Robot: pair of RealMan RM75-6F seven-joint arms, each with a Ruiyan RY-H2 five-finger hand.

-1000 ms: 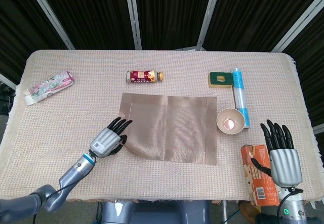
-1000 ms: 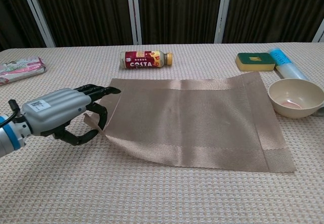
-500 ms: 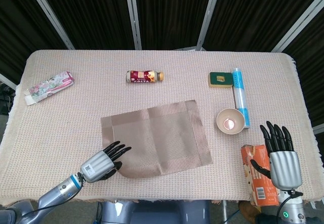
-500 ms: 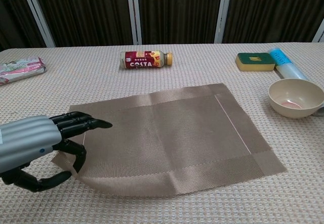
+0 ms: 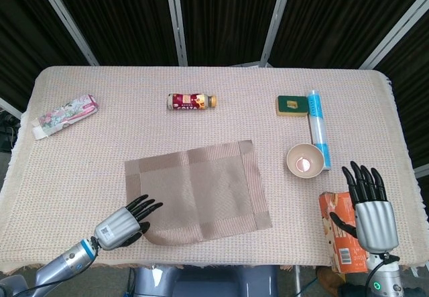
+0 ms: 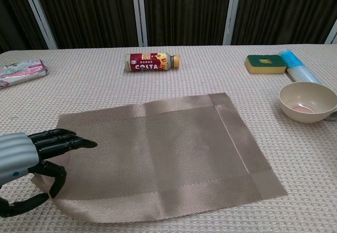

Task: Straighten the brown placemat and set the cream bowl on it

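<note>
The brown placemat point(image 5: 198, 191) point(image 6: 158, 156) lies on the tablecloth, turned a little so its right side sits higher. My left hand point(image 5: 122, 222) point(image 6: 29, 162) pinches its near left corner between thumb and fingers, and that corner is lifted slightly. The cream bowl point(image 5: 305, 159) point(image 6: 307, 102) stands upright to the right of the mat, apart from it. My right hand point(image 5: 370, 204) hovers open near the table's front right corner, over an orange box, well short of the bowl; the chest view does not show it.
A coffee bottle point(image 5: 192, 101) lies behind the mat. A green sponge point(image 5: 291, 104) and a blue-white tube point(image 5: 318, 126) sit behind the bowl. A floral packet point(image 5: 65, 115) lies at far left. An orange box point(image 5: 340, 232) rests at the front right edge.
My left hand has dragged the placemat's corner toward the near left; the mat slid away from the bowl and rotated. The right hand stayed put.
</note>
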